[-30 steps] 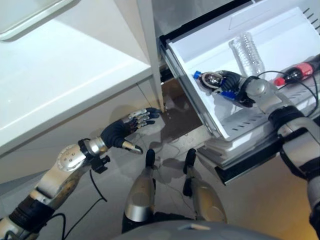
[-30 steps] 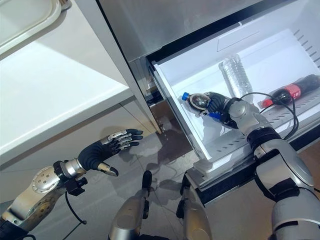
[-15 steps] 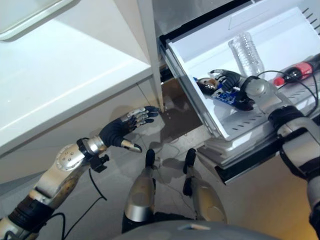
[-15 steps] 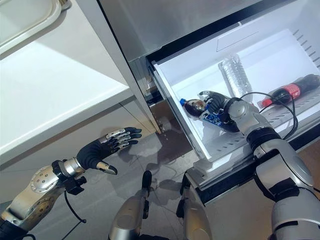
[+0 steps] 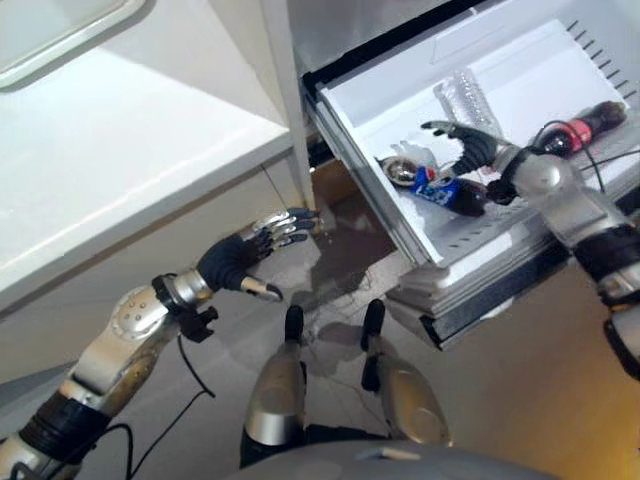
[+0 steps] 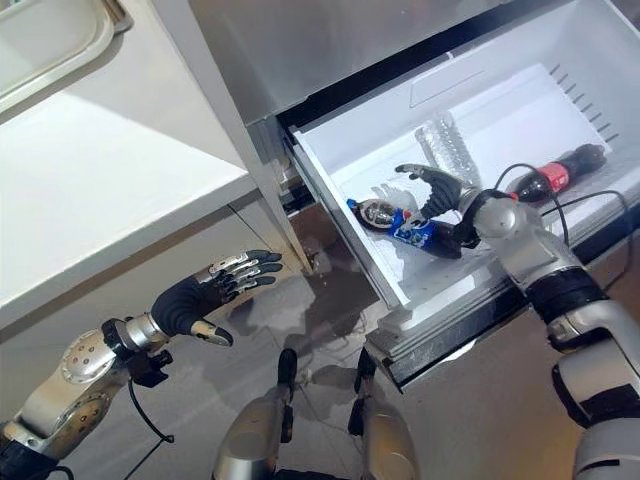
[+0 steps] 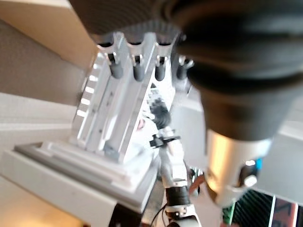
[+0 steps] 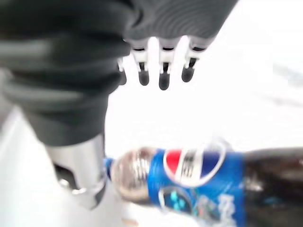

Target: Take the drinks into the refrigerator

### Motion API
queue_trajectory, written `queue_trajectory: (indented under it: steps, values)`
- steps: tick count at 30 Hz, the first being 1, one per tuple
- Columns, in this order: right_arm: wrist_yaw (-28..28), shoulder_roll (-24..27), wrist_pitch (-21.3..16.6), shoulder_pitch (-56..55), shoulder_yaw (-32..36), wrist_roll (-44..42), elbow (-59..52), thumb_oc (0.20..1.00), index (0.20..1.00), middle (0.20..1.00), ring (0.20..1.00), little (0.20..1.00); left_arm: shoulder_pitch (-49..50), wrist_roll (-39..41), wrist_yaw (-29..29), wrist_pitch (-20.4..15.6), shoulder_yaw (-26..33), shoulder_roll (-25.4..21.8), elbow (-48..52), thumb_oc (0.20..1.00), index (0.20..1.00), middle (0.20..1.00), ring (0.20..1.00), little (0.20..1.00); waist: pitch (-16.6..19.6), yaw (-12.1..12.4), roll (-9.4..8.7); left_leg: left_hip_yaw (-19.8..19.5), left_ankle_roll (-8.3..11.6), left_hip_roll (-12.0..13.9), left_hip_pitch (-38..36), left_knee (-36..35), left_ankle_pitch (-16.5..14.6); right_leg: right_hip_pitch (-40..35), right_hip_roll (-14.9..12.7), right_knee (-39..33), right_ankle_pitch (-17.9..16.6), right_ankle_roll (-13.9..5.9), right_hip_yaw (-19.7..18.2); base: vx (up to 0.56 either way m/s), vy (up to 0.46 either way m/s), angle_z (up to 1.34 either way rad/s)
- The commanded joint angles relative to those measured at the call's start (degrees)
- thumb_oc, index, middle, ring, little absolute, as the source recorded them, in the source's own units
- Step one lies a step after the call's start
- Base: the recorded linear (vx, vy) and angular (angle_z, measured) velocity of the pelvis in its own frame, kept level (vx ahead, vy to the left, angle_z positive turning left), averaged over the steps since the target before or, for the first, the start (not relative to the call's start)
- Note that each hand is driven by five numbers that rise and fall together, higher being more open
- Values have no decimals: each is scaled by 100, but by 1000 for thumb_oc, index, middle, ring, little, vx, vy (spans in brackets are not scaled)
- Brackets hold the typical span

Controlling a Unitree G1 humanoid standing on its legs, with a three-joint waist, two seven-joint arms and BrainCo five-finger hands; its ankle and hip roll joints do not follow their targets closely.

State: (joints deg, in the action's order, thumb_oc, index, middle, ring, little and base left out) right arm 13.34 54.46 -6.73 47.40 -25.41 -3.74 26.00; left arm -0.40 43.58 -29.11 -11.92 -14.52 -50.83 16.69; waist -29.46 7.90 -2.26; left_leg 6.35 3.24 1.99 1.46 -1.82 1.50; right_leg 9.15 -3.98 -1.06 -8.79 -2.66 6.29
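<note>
A dark cola bottle with a blue label (image 5: 440,187) lies on its side in the pulled-out white refrigerator drawer (image 5: 372,140), near its front left corner. My right hand (image 6: 438,186) hovers open just above it, fingers spread, not touching; the right wrist view shows the blue-label bottle (image 8: 199,179) free below the straight fingers (image 8: 163,71). A clear water bottle (image 6: 446,148) and a red-capped dark bottle (image 6: 552,175) lie further back in the drawer. My left hand (image 5: 240,258) hangs open over the floor, left of the drawer.
A white counter (image 5: 120,150) with a pale tray (image 6: 45,45) at its back stands to the left. The refrigerator's grey front (image 6: 330,50) rises behind the drawer. Grey floor tiles (image 6: 300,330) lie below, between counter and drawer.
My right hand let go of the blue-label bottle, which now lies flat in the drawer, and lifted open above it. The camera shifted a little. The left hand stayed in place.
</note>
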Motion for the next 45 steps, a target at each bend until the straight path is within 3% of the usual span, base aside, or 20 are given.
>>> queue_trajectory:
  steps: [1, 8, 11, 13, 16, 18, 24, 25, 29, 30, 31, 33, 45]
  values:
    - [-250, 653, -432, -111, 332, -599, -807, 1000, 1000, 1000, 1000, 1000, 380, 193, -140, -276, 180, -91, 349, 1000, 1000, 1000, 1000, 1000, 307, -92, -48, -278, -204, 43, 168, 245, -327, 513, -40, 1369, 698, -335, -119, 57, 16, -3]
    - [-340, 767, -941, -2516, 2811, -1573, -2693, 1000, 1000, 1000, 1000, 1000, 761, 391, -312, -221, 473, 13, 160, 1000, 1000, 1000, 1000, 1000, 571, -416, -281, -68, -277, 18, 45, 469, -574, 386, 24, 1389, 725, -379, -349, 55, 25, -19]
    - [-430, 581, -1035, -3099, 3363, -1539, -2948, 1000, 1000, 1000, 1000, 1000, 829, 423, -372, -207, 489, 63, 122, 1000, 1000, 1000, 1000, 1000, 649, -442, -315, 2, -293, 15, 8, 515, -639, 366, 38, 1363, 714, -398, -428, 53, 28, -24]
    - [-668, 93, -1234, -3770, 3930, -1171, -3246, 1000, 1000, 1000, 1000, 1000, 925, 386, -397, -225, 567, 227, 65, 1000, 1000, 1000, 1000, 1000, 751, -537, -336, 89, -313, 5, -45, 530, -700, 330, 76, 1302, 704, -430, -534, 56, 32, -21]
    - [-872, -394, -1365, -3997, 4102, -1058, -3262, 1000, 1000, 1000, 1000, 1000, 930, 390, -417, -241, 539, 373, 21, 1000, 1000, 1000, 1000, 1000, 820, -577, -352, 181, -328, -1, -86, 539, -746, 284, 95, 1224, 690, -456, -626, 45, 31, -26]
    - [-1028, -1016, -1478, -4346, 4315, -925, -3307, 1000, 1000, 1000, 1000, 1000, 959, 326, -404, -330, 611, 518, -38, 1000, 1000, 1000, 1000, 1000, 893, -654, -365, 296, -343, -10, -145, 573, -827, 232, 123, 1152, 669, -476, -755, 43, 40, -21]
    - [-1138, -1868, -1569, -4823, 4395, -843, -2984, 1000, 1000, 1000, 1000, 1000, 1104, 237, -425, -420, 759, 676, -74, 1000, 1000, 1000, 1000, 1000, 997, -769, -364, 477, -377, -35, -239, 656, -957, 198, 167, 1144, 669, -508, -942, 43, 43, -24]
    - [-1212, -2290, -1598, -4859, 4375, -1049, -2662, 1000, 1000, 1000, 1000, 1000, 1108, 218, -412, -450, 742, 734, -106, 1000, 1000, 1000, 1000, 1000, 1021, -802, -339, 523, -392, -45, -264, 675, -995, 190, 177, 1165, 674, -518, -998, 28, 49, -17]
    - [-1389, -2591, -1631, -4897, 4300, -1042, -2132, 1000, 1000, 1000, 1000, 1000, 1089, 188, -381, -518, 742, 828, -183, 1000, 1000, 1000, 1000, 1000, 1068, -834, -300, 608, -403, -56, -320, 680, -1035, 178, 185, 1183, 683, -537, -1083, 25, 44, -22]
    - [-1454, -2704, -1604, -4953, 4203, -975, -1792, 944, 944, 944, 944, 944, 1045, 161, -358, -542, 721, 887, -223, 1000, 1000, 1000, 1000, 1000, 1091, -859, -282, 650, -401, -67, -346, 688, -1050, 177, 195, 1178, 673, -554, -1123, 22, 39, -13]
    - [-1515, -2707, -1596, -4991, 4137, -823, -1675, 580, 580, 580, 580, 580, 1058, 162, -357, -547, 746, 917, -224, 1000, 1000, 1000, 1000, 1000, 1112, -858, -272, 686, -398, -65, -372, 681, -1060, 166, 204, 1172, 679, -559, -1156, 32, 45, -11]
    - [-1529, -2790, -1579, -5025, 4003, -813, -1358, 200, 200, 200, 200, 200, 1044, 134, -351, -585, 708, 954, -274, 1000, 1000, 1000, 1000, 1000, 1147, -869, -257, 726, -398, -66, -425, 664, -1070, 138, 211, 1155, 683, -566, -1179, 31, 20, -9]
    - [-1246, -2875, -1335, -4707, 2877, -845, -33, 200, 200, 200, 200, 200, 890, 55, -305, -697, 550, 1039, -352, 1000, 1000, 1000, 1000, 1000, 1218, -747, -150, 694, -377, -104, -542, 570, -1026, 5, 164, 1060, 695, -546, -1145, 2, 2, 0]
